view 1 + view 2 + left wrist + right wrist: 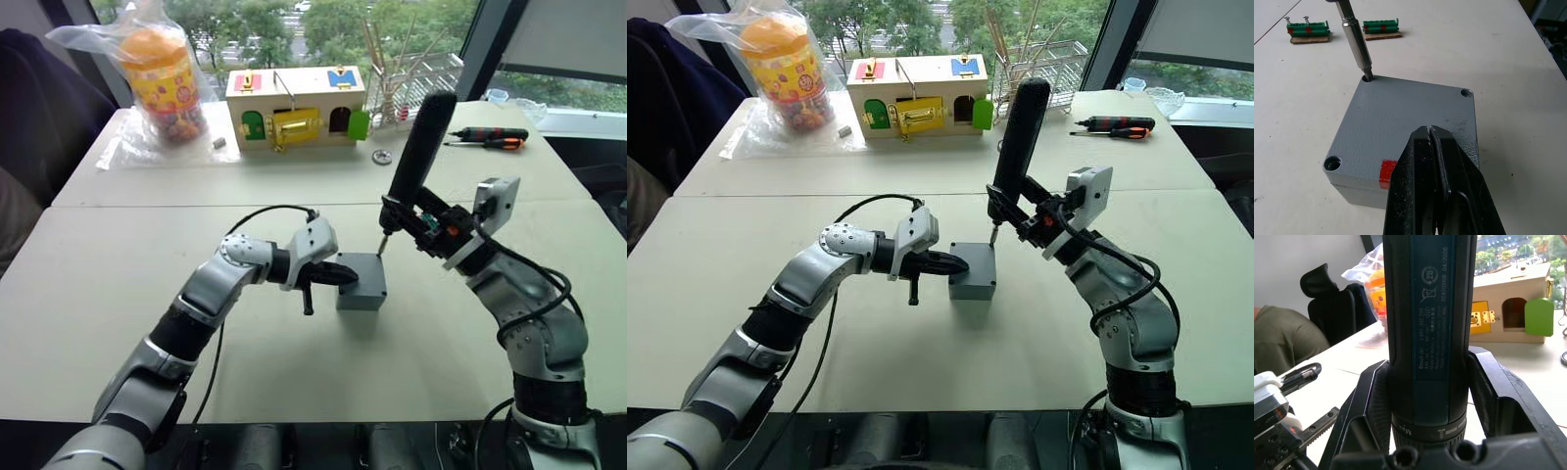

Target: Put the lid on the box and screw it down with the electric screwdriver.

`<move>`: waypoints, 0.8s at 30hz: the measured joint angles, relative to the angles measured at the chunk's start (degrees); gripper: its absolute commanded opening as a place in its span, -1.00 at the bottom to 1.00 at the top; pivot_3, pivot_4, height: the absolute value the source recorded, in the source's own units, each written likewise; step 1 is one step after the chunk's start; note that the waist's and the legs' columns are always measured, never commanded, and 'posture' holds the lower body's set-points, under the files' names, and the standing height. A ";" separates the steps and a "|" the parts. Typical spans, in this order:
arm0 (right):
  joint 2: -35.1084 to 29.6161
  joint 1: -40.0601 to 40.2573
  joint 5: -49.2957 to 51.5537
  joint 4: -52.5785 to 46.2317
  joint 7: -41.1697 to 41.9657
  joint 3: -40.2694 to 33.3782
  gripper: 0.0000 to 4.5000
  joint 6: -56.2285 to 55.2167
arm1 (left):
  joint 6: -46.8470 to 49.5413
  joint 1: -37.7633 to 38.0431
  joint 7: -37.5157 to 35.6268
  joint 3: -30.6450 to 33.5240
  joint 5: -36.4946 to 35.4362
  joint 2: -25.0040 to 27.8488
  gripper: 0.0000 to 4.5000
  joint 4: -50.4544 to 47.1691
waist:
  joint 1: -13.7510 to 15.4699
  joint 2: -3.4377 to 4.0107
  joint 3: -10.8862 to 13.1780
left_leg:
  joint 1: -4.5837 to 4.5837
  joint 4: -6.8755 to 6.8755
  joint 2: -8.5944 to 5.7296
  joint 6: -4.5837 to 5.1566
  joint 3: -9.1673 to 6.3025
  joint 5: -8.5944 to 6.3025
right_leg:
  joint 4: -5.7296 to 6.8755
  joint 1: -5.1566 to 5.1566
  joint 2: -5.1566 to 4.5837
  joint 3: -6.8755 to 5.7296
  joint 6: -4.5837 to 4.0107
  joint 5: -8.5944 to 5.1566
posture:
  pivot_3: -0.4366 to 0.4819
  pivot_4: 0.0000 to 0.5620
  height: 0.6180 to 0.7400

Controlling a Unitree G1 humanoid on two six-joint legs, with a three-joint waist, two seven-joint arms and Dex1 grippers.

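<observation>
Closest to us, L fingers (pixel 1437 161) are pressed together, holding nothing, tips resting on the lid (pixel 1405 127) that sits on the box (pixel 361 284) mid-counter (pixel 118 323). R fingers (pixel 1425 396) clamp the driver (pixel 419 147), its long axis near upright, tilted a bit. We judge the next move hinges on the bit (pixel 1356 41), already in the lid's far corner hole, going straight down.

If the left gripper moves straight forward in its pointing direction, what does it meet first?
The left gripper, shut, already lies over the lid on the box; going on, it would probably meet the lid itself.
</observation>
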 measured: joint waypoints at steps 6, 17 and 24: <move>-0.90 2.64 -3.88 -1.27 1.49 2.82 -0.18 -4.39 | -0.59 1.19 -0.13 -0.18 0.60 0.46 -1.00 -0.53 | -0.02 -0.45 -0.42 | 0.13 -0.05 0.04 0.00 -0.04 0.00 | -0.10 0.15 0.01 -0.01 -0.02 -0.01 | -0.05 -0.47 0.48; 1.10 5.35 -5.34 0.33 0.89 2.37 -0.18 -7.07 | -1.51 2.70 -0.05 -0.76 1.53 0.44 -1.00 -0.63 | 0.00 -1.03 -1.08 | 0.91 -0.20 0.29 0.16 -0.09 -0.15 | -0.53 1.06 0.02 -0.09 -0.03 -0.02 | -0.05 -0.47 0.48; 1.24 6.34 -5.36 0.47 0.91 2.28 -0.18 -7.81 | -1.56 2.78 -0.09 -1.22 2.30 0.36 -1.00 -0.61 | 0.00 -1.08 -1.59 | 0.92 -0.22 0.30 0.20 -0.09 -0.17 | -0.55 1.07 0.01 -0.08 -0.04 -0.03 | -0.05 -0.47 0.48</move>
